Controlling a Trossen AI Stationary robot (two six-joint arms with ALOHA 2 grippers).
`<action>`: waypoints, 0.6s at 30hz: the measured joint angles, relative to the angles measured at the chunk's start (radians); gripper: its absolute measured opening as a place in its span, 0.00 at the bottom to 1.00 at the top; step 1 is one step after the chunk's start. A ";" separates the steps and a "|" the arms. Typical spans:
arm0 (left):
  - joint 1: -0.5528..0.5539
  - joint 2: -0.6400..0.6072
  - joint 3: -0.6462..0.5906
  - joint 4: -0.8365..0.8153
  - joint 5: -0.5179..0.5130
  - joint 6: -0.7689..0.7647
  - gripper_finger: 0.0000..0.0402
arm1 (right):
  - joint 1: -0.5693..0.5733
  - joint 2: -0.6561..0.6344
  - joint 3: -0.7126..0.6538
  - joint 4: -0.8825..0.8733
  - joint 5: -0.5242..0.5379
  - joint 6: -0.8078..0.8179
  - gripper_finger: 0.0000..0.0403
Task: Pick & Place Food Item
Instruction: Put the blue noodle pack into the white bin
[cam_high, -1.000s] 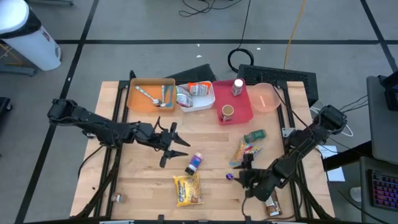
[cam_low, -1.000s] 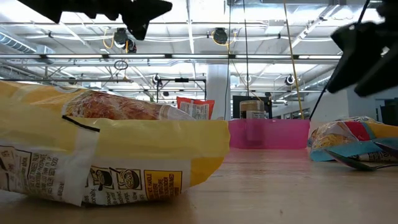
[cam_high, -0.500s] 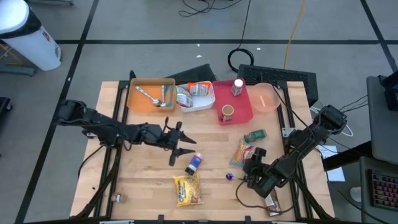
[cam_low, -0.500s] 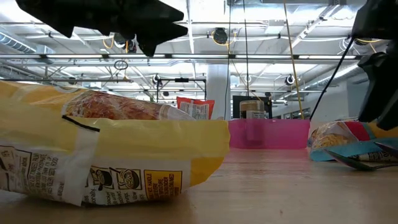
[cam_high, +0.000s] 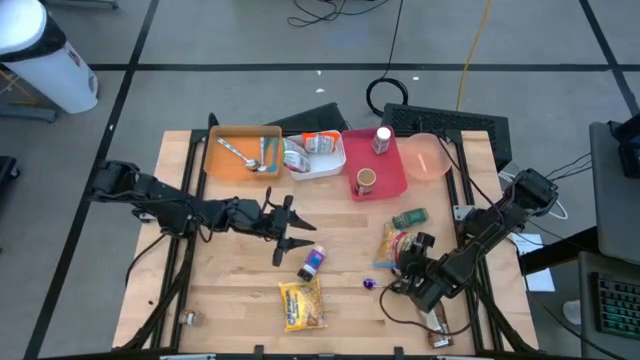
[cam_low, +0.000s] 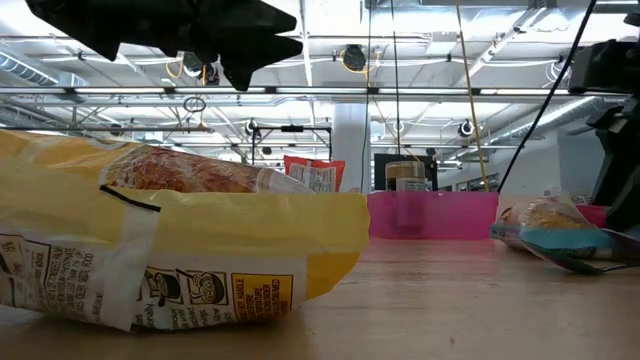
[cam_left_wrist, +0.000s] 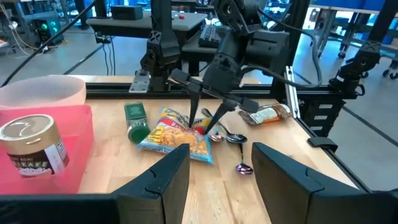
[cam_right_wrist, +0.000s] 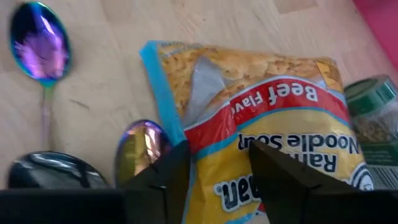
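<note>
On the wooden bench (cam_high: 340, 225), a ramen noodle packet (cam_high: 393, 246) is lain near the right edge. The right gripper (cam_high: 398, 262) is set over it, fingers apart astride its edge. The left gripper (cam_high: 296, 235) is held mid-bench, fingers apart, empty.

— What's different from a second ago?

— The right hand (cam_high: 403, 262) has moved away from the counter's near edge, toward the far edge, and now sits over the ramen noodle packet (cam_high: 395, 244), its fingers (cam_right_wrist: 163, 169) straddling the packet's edge. They've narrowed a little.

— And the left hand (cam_high: 296, 235)?

— It slid toward the right side during the first half of that second, closer to the small bottle (cam_high: 313, 262), then stopped.

— Did the packet shift?

— In the low view it lies flatter now, with the right arm closer over it.
</note>
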 joint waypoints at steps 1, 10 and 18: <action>0.000 0.000 0.000 0.001 0.000 0.000 0.45 | 0.000 0.000 -0.003 0.000 0.000 0.004 0.34; 0.000 0.000 0.000 0.005 0.000 0.002 0.45 | 0.000 0.000 -0.004 0.005 0.003 -0.034 0.05; 0.000 0.000 0.000 0.010 0.001 0.002 0.45 | -0.012 -0.001 -0.003 0.037 0.006 -0.147 0.01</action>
